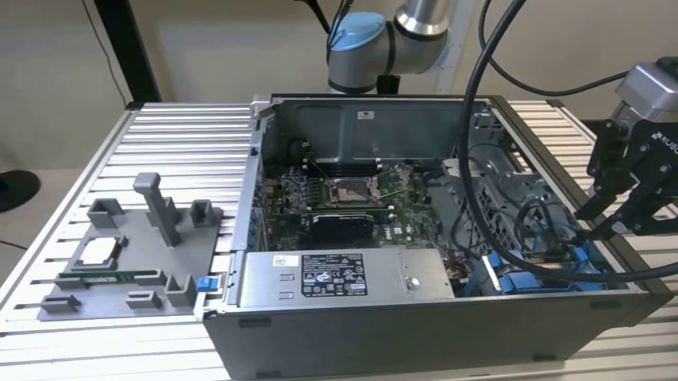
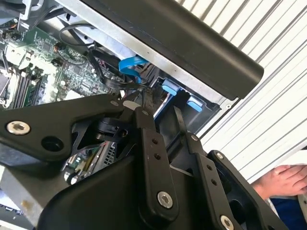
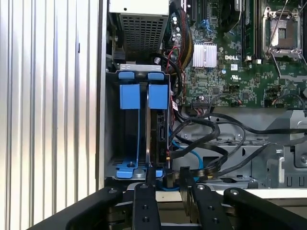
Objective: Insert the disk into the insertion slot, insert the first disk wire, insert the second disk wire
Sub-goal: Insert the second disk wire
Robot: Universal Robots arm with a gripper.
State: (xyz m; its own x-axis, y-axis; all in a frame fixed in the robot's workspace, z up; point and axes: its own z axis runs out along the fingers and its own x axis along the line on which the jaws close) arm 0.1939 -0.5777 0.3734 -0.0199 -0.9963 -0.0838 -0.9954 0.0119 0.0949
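We see a ribbed metal counter [image 1: 159,127] carrying an open computer case [image 1: 424,333], its lid off. Beside the case, on the exterior view's left, lies a grey tray [image 1: 106,278] of moulded holders. Inside the case a grey power box [image 1: 329,278] lines one wall, with the green circuit board [image 1: 317,198] next to it. In the case's corner on the exterior view's right stands the slot [image 3: 128,98] with its blue tabs, and the disk [image 3: 158,136] sits on edge in it, on the side nearer the circuit board. The hand [image 3: 168,175] hovers just above that corner of the case, fingers a moderate gap apart and gripping nothing. Black wires [image 3: 211,129] and a blue wire [image 3: 194,155] coil inside the case beside the disk
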